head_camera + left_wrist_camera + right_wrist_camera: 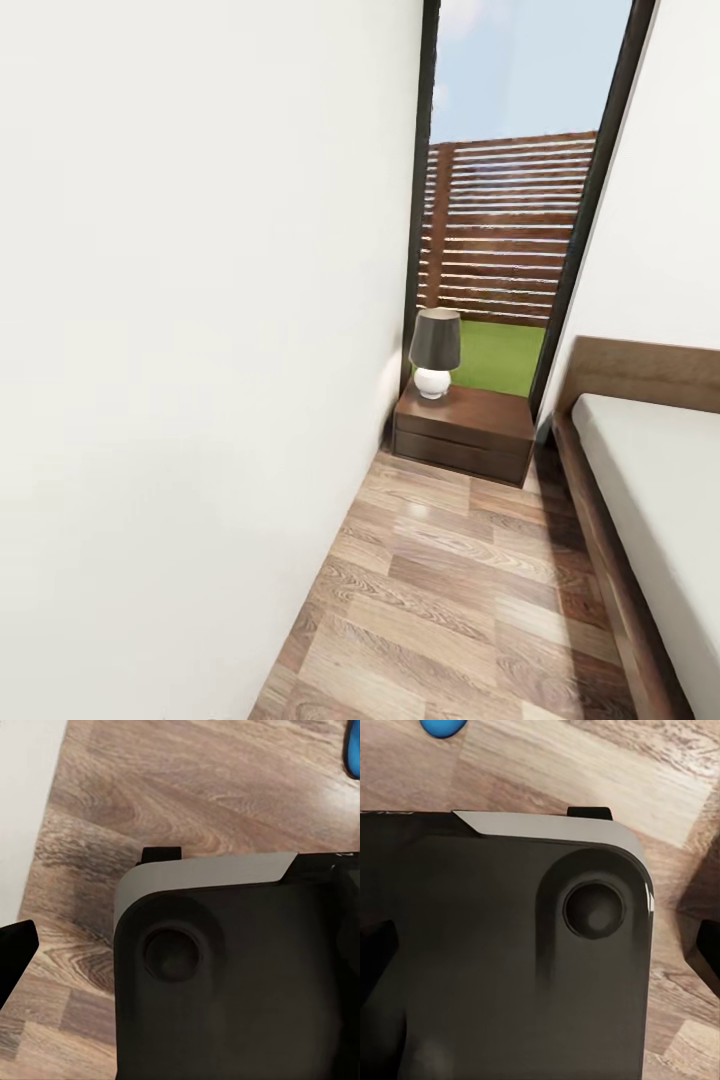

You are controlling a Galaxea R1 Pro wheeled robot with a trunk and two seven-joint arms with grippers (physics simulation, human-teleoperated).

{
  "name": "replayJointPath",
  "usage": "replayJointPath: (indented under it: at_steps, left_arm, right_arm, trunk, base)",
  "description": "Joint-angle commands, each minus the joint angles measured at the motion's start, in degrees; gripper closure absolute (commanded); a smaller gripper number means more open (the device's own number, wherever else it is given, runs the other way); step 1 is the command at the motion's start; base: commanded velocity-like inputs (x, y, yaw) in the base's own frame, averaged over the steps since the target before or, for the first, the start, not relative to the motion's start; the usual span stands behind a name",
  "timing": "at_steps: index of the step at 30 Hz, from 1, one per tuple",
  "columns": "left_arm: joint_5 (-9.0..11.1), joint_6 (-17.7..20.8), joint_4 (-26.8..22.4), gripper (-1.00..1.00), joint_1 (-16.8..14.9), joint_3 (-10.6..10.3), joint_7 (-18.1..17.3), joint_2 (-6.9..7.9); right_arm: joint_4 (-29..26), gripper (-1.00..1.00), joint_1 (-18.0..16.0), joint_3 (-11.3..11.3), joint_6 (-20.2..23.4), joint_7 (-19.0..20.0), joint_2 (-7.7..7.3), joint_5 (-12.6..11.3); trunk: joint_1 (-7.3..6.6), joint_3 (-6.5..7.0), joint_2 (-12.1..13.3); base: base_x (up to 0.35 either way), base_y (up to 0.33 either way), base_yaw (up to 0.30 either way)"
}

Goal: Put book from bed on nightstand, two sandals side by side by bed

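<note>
While the robot faces the narrow aisle between wall and bed, the low dark reddish-brown wooden nightstand (463,432) with its drawer front stands at the aisle's far end, against the tall dark-framed window (512,200). A small table lamp (435,352), dark shade over a round white base, sits on the near-wall side of its glossy top; the rest of the top looks bare, likely room enough for the book. Book not sighted from here.

Just beside the nightstand, the large low bed (640,520) runs along the right of the head view: dark brown frame and headboard, plain off-white mattress, no bedding.

Sandals: a bright blue rounded shape (442,726) lies on the floor at the edge of the right wrist view, and a similar blue sliver (352,750) at the edge of the left wrist view. Probably one flip-flop each, or the same one twice; cannot tell. Both lie near the robot's dark glossy base (502,960).

Pincers: both wrist cameras look down over the base; dark finger parts show at the frame edges, but whether either gripper is spread or pressed together, cannot tell. Nothing seen held.

Floor is light brown wood plank (450,600), clean grain, mild sheen. White plain wall (200,350) close on the left. Outside: slatted fence, green lawn, sky.
</note>
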Motion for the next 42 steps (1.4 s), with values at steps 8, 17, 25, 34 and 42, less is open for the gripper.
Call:
replayJointPath:
  at_steps: [8, 17, 25, 34, 42]
  left_arm:
    - [-0.1, -0.2, 0.1, -1.0, 0.0, 0.0, 0.0, 0.01]
    - [-0.1, -0.2, 0.1, -1.0, 0.0, 0.0, 0.0, 0.01]
    - [-0.1, -0.2, 0.1, -1.0, 0.0, 0.0, 0.0, 0.02]
    - [-0.1, -0.2, 0.1, -1.0, 0.0, 0.0, 0.0, 0.02]
    - [-0.1, -0.2, 0.1, -1.0, 0.0, 0.0, 0.0, 0.04]
  right_arm:
    - [0.0, -1.0, 0.0, 0.0, -0.1, 0.0, 0.02, 0.0]
    - [0.0, -1.0, 0.0, 0.0, -0.1, 0.0, 0.0, 0.0]
    - [0.0, -1.0, 0.0, 0.0, -0.1, 0.0, -0.02, 0.0]
    - [0.0, -1.0, 0.0, 0.0, -0.1, 0.0, -0.03, 0.0]
    - [0.0, -1.0, 0.0, 0.0, -0.1, 0.0, -0.03, 0.0]
  trunk:
    - [0.0, -0.09, 0.0]
    - [0.0, -0.28, 0.0]
    - [0.0, -0.49, 0.0]
    - [0.0, -0.53, 0.0]
    - [0.0, -0.54, 0.0]
  base:
    - [0.0, 0.0, 0.017]
    - [-0.006, 0.0, 0.048]
    - [-0.062, 0.016, 0.063]
    - [-0.014, 0.004, 0.011]
    - [-0.002, 0.001, 0.002]
